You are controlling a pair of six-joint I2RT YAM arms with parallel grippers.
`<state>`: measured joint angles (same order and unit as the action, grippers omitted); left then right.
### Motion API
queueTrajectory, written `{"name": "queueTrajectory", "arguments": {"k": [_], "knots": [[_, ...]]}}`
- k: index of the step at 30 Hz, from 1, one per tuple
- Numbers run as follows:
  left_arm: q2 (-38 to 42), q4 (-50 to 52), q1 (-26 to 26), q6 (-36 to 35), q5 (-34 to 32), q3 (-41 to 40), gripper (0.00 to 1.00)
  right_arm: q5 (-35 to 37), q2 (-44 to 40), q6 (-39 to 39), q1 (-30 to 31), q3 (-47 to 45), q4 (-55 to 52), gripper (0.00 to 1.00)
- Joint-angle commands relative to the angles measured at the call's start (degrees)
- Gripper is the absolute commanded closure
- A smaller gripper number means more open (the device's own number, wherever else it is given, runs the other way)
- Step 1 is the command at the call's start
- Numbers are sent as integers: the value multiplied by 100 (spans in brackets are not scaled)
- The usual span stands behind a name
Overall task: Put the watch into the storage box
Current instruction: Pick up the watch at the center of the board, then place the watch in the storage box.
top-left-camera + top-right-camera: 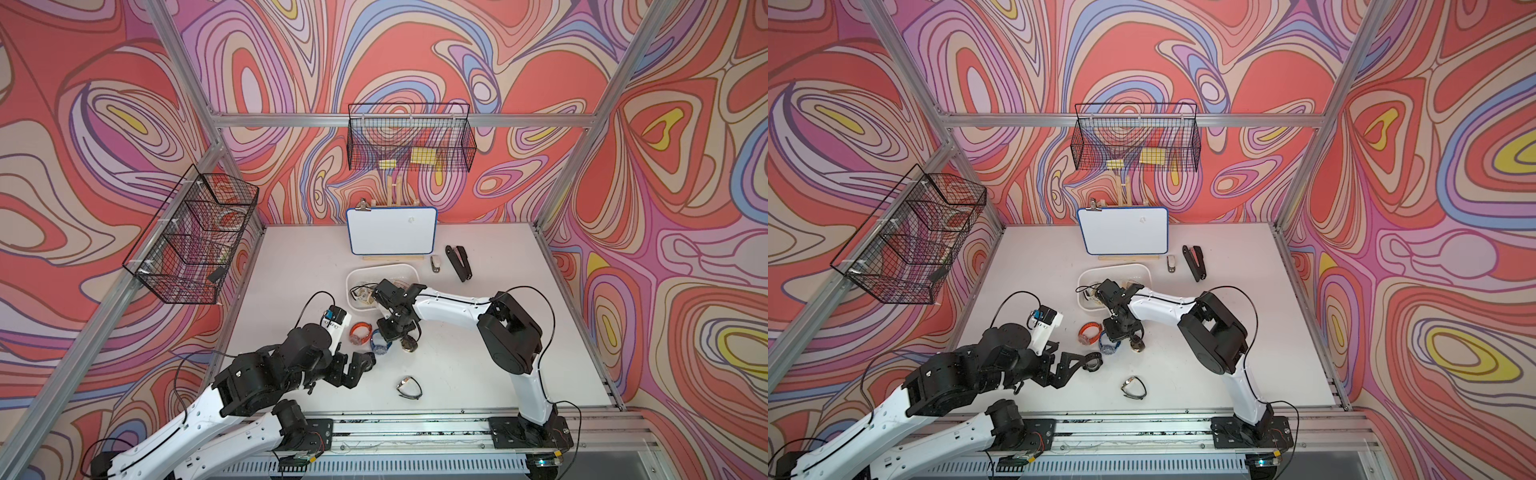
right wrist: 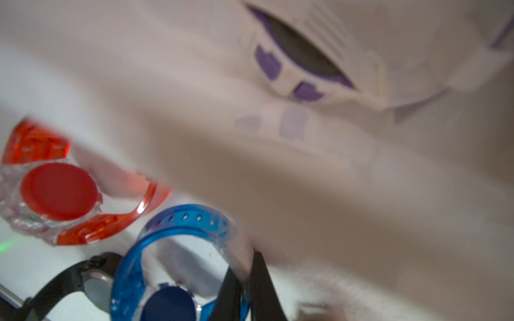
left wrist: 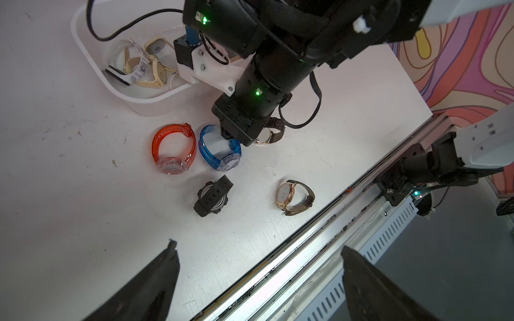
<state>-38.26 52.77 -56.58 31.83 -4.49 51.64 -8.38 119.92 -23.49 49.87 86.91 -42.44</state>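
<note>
The right gripper (image 2: 248,273) points down at the table (image 1: 291,270), its two fingers pressed together on the strap of the blue watch (image 3: 219,150), pinching the band near the case. The blue watch is outside the box (image 1: 350,286), at about 6 o'clock from it in both top views, low at the table; whether it touches the surface I cannot tell. Just beside it at 9 o'clock lies the orange watch (image 1: 360,332), and at 3 o'clock a brown-strapped watch (image 1: 408,344), partly hidden under the right arm. A black watch (image 3: 212,196) lies at 7 o'clock from the blue one, and a gold watch (image 1: 409,387) lies apart at 5 o'clock. The box holds a heap of cream and white watches (image 3: 139,65). The left gripper (image 3: 258,247) hangs above the table near the black watch, fingers spread wide, holding nothing. At 12 o'clock from the box stands a whiteboard (image 1: 392,230), with a black stapler (image 1: 458,262) at its 4 o'clock
</note>
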Motion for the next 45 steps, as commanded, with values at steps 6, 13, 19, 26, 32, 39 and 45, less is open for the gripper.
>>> {"name": "queueTrajectory", "arguments": {"k": [6, 13, 19, 26, 32, 39, 45], "knots": [[129, 228, -161, -227, -653, 327, 4, -177, -537, -246, -2, 52, -218, 100], [92, 217, -161, -581, -704, 443, 3, -86, -931, -261, -183, 853, -869, 100], [86, 284, -161, -780, -919, 671, 2, 162, -390, -37, -701, 2272, -1303, 100], [-66, 337, -161, -695, -808, 727, 2, 383, 1249, 480, -1122, 4493, -2130, 100], [-43, 313, -161, -641, -781, 664, 2, 364, 1888, 580, -1304, 4865, -2082, 100], [-50, 312, -161, -636, -808, 611, 2, 96, 1896, 573, -1303, 4332, -1785, 100], [-60, 286, -161, -618, -807, 510, 2, 93, 1792, 636, -1304, 3847, -1698, 100]]}}
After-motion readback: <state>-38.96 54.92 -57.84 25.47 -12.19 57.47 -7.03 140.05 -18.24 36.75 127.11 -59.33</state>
